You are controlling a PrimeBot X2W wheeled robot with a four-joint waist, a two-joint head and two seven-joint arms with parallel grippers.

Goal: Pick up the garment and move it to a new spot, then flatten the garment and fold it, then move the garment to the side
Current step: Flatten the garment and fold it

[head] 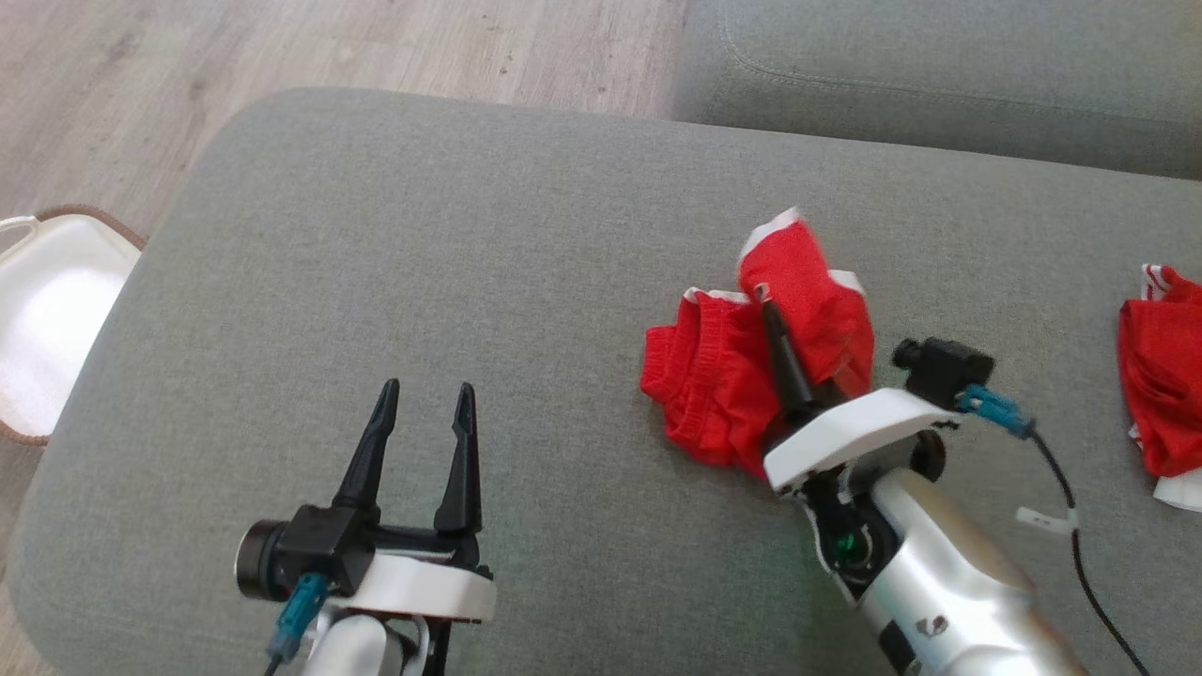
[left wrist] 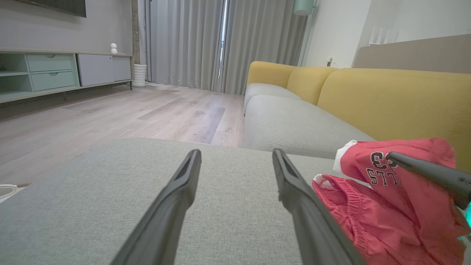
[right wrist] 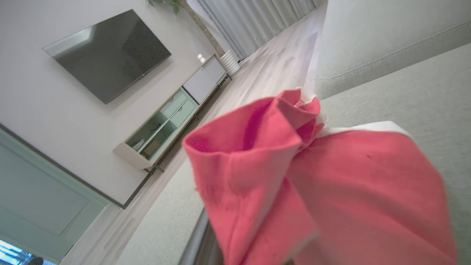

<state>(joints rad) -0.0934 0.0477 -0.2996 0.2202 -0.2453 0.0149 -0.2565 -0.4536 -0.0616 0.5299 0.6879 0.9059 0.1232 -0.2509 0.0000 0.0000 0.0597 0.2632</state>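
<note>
The garment (head: 742,366) is a pair of red shorts with white trim, lying crumpled right of centre on the grey cushion (head: 470,282). My right gripper (head: 765,300) is shut on a raised fold of the garment, its dark fingers rising out of the cloth. From the right wrist, the red garment (right wrist: 316,191) hangs draped close before the lens, hiding the fingers. My left gripper (head: 427,390) stands open over bare cushion well left of the garment, nothing between its fingers (left wrist: 180,195). In the left wrist view, the garment (left wrist: 382,206) and the right gripper's finger (left wrist: 427,173) lie at the right.
A second red and white garment (head: 1164,385) lies at the cushion's right edge. A white basket (head: 47,319) stands on the wooden floor (head: 282,47) at the left. Another grey sofa seat (head: 939,75) is behind, with yellow backrests (left wrist: 401,99). A black cable (head: 1080,535) trails from the right wrist.
</note>
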